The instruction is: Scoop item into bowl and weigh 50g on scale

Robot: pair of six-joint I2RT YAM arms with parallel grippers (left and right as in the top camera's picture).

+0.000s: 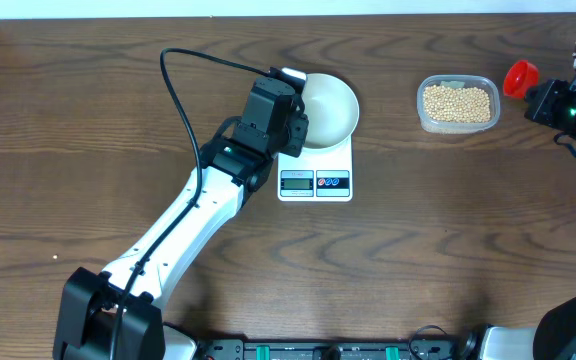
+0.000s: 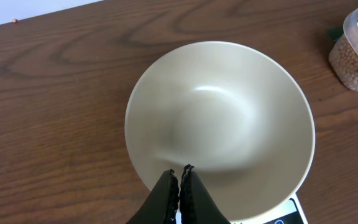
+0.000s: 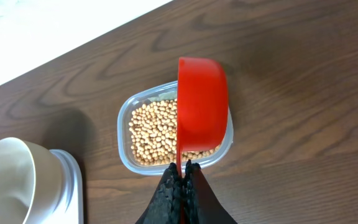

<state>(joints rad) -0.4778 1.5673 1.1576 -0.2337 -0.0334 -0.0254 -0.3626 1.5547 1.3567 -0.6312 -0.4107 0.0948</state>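
The white bowl (image 1: pixel 330 108) (image 2: pixel 222 118) stands empty on the back part of the white scale (image 1: pixel 315 180) (image 2: pixel 291 214). My left gripper (image 1: pixel 290 112) (image 2: pixel 180 169) is shut, its tips over the bowl's near left rim; I cannot tell whether they touch it. Pale tan beans (image 1: pixel 457 102) (image 3: pixel 157 134) fill a clear tub (image 3: pixel 124 158) at the right. My right gripper (image 1: pixel 540 92) (image 3: pixel 184 167) is shut on the thin handle of a red scoop (image 1: pixel 520 76) (image 3: pixel 202 106). The scoop's cup hangs over the tub's right side, showing its outside. The bowl (image 3: pixel 5 174) and scale (image 3: pixel 67 180) appear at the lower left.
The tub (image 1: pixel 457 103) (image 2: pixel 356 56) sits about a hand's width right of the bowl on the dark wood table (image 1: pixel 448 250). A black cable (image 1: pixel 183 100) loops up from the left arm. The table's far edge runs just behind the bowl and tub.
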